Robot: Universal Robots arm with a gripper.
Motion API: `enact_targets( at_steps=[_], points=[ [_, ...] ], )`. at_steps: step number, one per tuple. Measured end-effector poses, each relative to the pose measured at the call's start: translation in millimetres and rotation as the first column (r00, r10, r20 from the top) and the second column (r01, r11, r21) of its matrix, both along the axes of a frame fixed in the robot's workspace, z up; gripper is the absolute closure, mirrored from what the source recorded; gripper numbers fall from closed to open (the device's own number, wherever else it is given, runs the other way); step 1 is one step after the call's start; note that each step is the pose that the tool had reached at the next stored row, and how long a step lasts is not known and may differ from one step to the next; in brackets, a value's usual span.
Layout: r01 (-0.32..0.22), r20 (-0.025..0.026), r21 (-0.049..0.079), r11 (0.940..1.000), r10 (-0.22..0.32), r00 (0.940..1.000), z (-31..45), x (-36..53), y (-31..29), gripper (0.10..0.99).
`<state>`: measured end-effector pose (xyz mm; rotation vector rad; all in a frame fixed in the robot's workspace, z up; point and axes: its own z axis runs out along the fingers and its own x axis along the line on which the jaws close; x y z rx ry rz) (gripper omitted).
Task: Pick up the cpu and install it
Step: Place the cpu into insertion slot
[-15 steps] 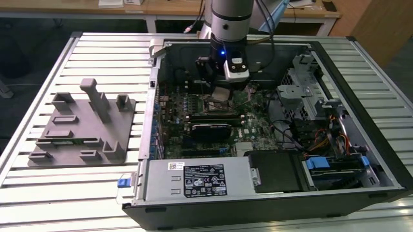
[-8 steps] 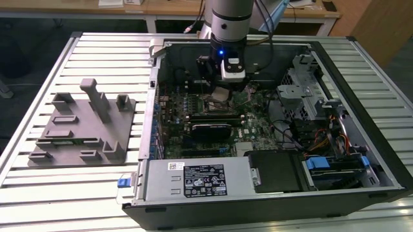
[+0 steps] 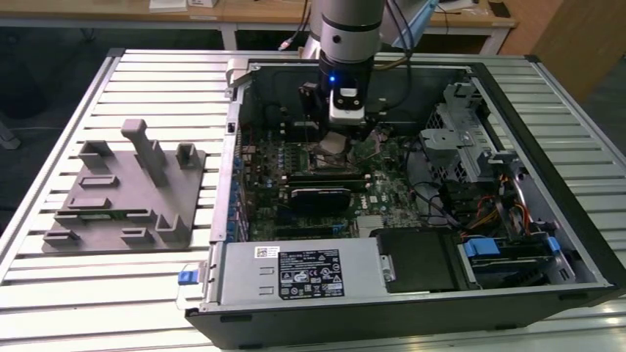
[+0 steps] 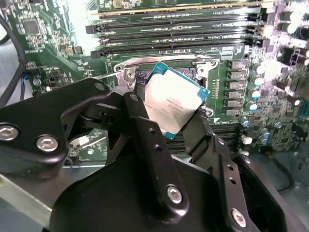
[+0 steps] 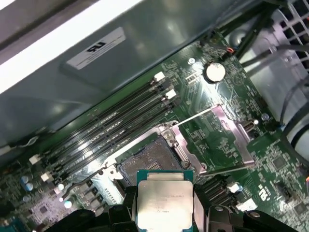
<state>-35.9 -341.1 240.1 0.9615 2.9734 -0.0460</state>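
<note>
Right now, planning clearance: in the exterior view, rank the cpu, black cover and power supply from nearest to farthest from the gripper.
1. cpu, held in the gripper.
2. black cover, somewhat toward the camera.
3. power supply, closest to the camera.

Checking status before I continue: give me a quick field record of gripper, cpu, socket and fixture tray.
gripper: shut on the cpu, inside the open computer case
cpu: held by its edges above the motherboard, not seated
socket: empty, load plate swung open
fixture tray: on the table, at the exterior view's left of the case
</note>
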Motion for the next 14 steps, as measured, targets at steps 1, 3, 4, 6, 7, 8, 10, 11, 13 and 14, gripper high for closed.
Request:
enact_targets(
  at_steps=[1, 3, 4, 6, 7, 8, 10, 11, 13, 14],
  points=[
    [0.013, 0.0, 0.0, 0.9999, -0.013, 0.9999, 0.0, 0.0, 0.0, 0.541],
    [0.039, 0.0, 0.0, 0.9992, -0.039, 0.9992, 0.0, 0.0, 0.0, 0.541],
    [0.052, 0.0, 0.0, 0.9986, -0.052, 0.9986, -0.1, 0.0, 0.0, 0.541],
    [0.078, 0.0, 0.0, 0.997, -0.078, 0.997, -0.1, 0.0, 0.0, 0.541],
    [0.091, 0.0, 0.0, 0.9959, -0.091, 0.9959, -0.1, 0.0, 0.0, 0.541],
    [0.103, 0.0, 0.0, 0.9947, -0.103, 0.9947, -0.1, 0.0, 0.0, 0.541],
    [0.125, 0.0, 0.0, 0.9921, -0.125, 0.9921, -0.1, 0.0, 0.0, 0.541],
    [0.137, 0.0, 0.0, 0.9906, -0.137, 0.9906, -0.1, 0.0, 0.0, 0.541],
    [0.159, 0.0, 0.0, 0.9873, -0.159, 0.9873, -0.1, 0.0, 0.0, 0.541],
    [0.17, 0.0, 0.0, 0.9855, -0.17, 0.9855, -0.1, 0.0, 0.0, 0.541]
  ],
)
